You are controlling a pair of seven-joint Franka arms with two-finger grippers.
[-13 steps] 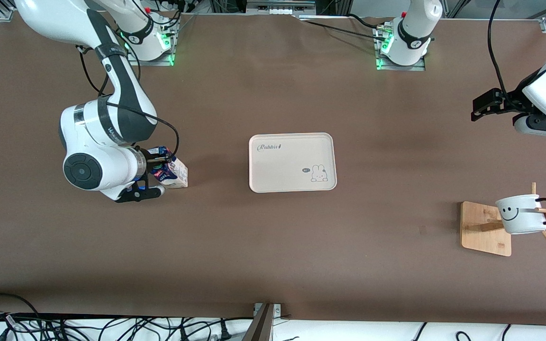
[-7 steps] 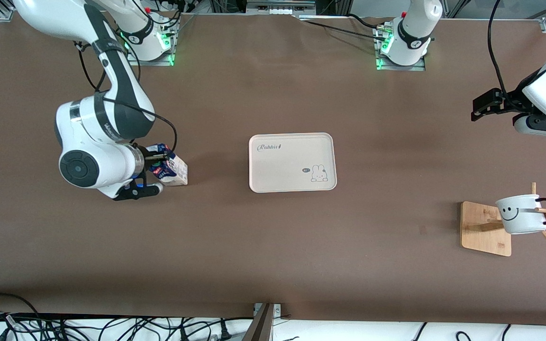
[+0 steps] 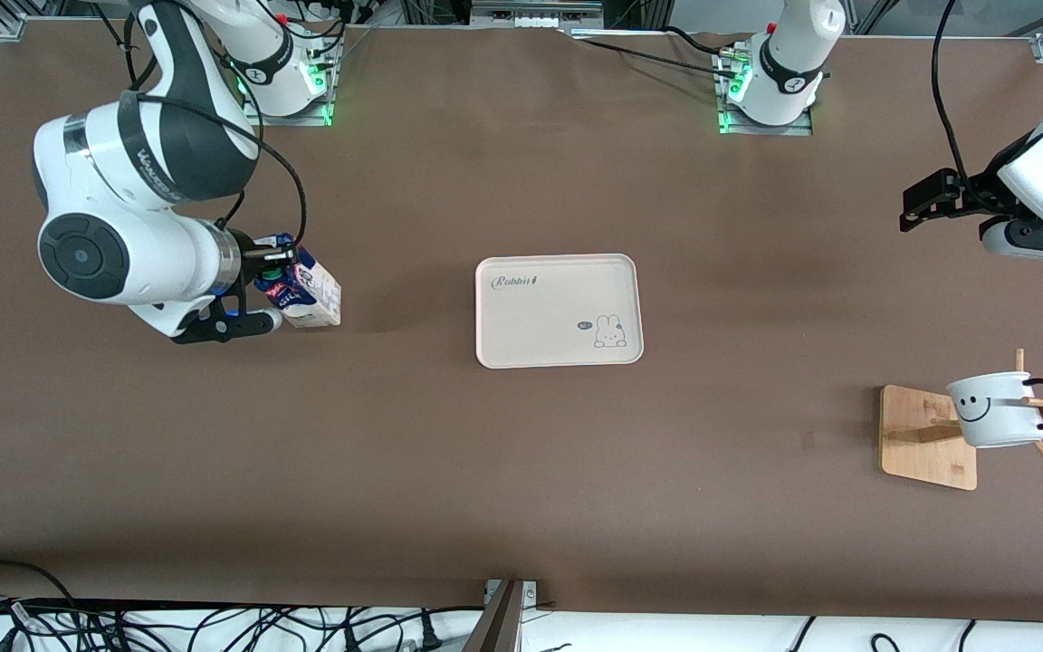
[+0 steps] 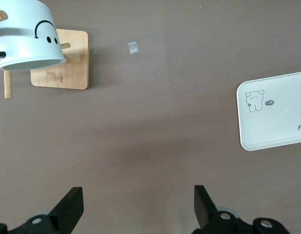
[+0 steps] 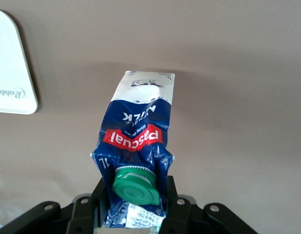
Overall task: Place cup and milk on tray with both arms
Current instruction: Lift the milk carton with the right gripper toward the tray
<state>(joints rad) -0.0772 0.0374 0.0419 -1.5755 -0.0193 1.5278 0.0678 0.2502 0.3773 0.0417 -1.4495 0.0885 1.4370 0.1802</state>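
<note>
The milk [image 3: 311,296], a blue and white carton with a green cap, is held tilted in my right gripper [image 3: 273,270] above the table, toward the right arm's end from the tray. In the right wrist view my right gripper [image 5: 134,196] is shut on the milk's [image 5: 140,130] gabled top. The cream tray [image 3: 535,326] lies at the table's middle with nothing on it. The white smiley cup [image 3: 992,409] hangs on a wooden rack near the left arm's end. My left gripper [image 3: 918,210] waits open in the air, its fingers [image 4: 72,202] wide apart.
The rack's wooden base [image 3: 920,439] sits under the cup, also in the left wrist view [image 4: 67,73]. A small scrap [image 4: 133,47] lies on the brown table beside the rack. Cables run along the table edge nearest the front camera.
My right arm has risen with the milk in its grip, lifting it off the table and carrying it toward the robots' bases. The left arm has not moved.
</note>
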